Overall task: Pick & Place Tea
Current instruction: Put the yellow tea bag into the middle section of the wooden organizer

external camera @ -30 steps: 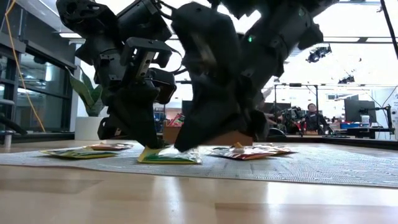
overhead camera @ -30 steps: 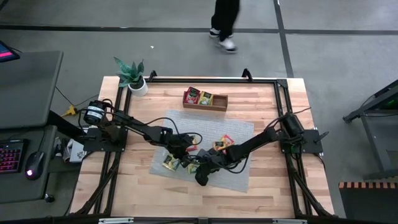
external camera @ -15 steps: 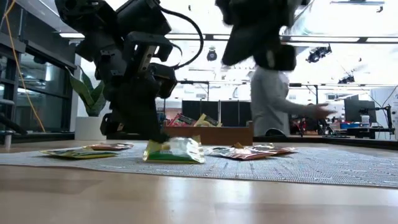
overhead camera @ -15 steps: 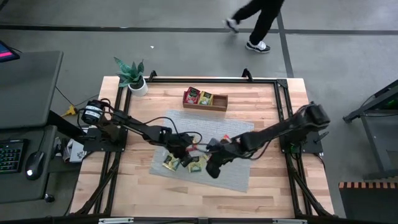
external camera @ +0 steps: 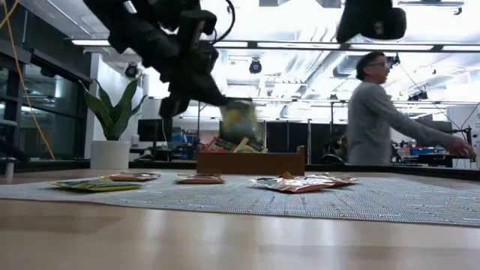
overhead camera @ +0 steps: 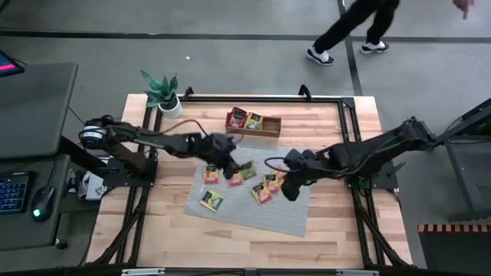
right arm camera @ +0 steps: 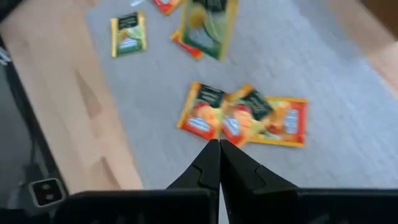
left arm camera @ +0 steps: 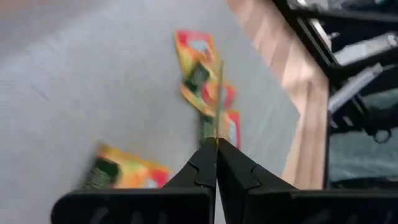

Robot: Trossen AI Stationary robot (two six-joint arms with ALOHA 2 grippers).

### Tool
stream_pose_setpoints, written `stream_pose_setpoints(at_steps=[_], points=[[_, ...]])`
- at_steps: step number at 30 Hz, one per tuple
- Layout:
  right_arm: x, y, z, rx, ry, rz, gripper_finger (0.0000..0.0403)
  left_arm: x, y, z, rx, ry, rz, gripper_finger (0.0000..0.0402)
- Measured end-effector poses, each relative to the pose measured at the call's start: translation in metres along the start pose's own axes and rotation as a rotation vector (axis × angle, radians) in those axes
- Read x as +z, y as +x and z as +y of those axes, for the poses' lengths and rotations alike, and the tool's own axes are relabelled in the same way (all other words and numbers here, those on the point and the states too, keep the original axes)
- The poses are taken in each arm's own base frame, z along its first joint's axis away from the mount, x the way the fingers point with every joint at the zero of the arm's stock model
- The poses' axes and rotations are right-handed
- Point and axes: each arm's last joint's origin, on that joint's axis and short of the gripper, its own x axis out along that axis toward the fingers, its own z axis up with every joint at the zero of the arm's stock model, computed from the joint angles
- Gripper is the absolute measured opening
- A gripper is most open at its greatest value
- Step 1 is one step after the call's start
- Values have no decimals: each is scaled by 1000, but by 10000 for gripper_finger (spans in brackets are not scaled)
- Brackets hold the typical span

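A grey mat [overhead camera: 230,211] lies on the wooden table [overhead camera: 330,238]. The left gripper [overhead camera: 230,170] is up in the air, pinching a green tea bag [external camera: 238,122] tight. The right gripper [overhead camera: 290,188] hangs over the mat, closed with nothing in it. More tea bags [overhead camera: 265,188] lie on the mat, some in the tray [overhead camera: 270,129].

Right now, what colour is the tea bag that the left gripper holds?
Green, with a yellow patch. The tea bag shows best in the right wrist view.
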Motion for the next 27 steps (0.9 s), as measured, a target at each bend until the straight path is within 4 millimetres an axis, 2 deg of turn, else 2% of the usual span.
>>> stream_pose_setpoints(at_steps=[4, 9, 12, 17, 20, 25, 27], points=[[0, -6, -9, -49, -17, 16, 2, 34, -18, 1, 27, 87, -81, 0], [3, -11, -16, -67, -50, 15, 4, 76, -43, -3, 105, 221, -88, 0], [6, -26, -20, -38, -68, -47, 2, 99, -51, -3, 141, 272, -114, 0], [6, -70, -38, 9, -52, -205, 2, 131, -61, 13, 170, 262, -181, 0], [4, -95, -50, 40, -41, -281, 1, 139, -68, 31, 193, 245, -180, 0], [-1, -120, -65, 97, -63, -338, 2, 142, -54, 66, 253, 243, -104, 0], [-2, -127, -70, 111, -80, -355, 1, 147, -53, 70, 220, 315, -119, 0]])
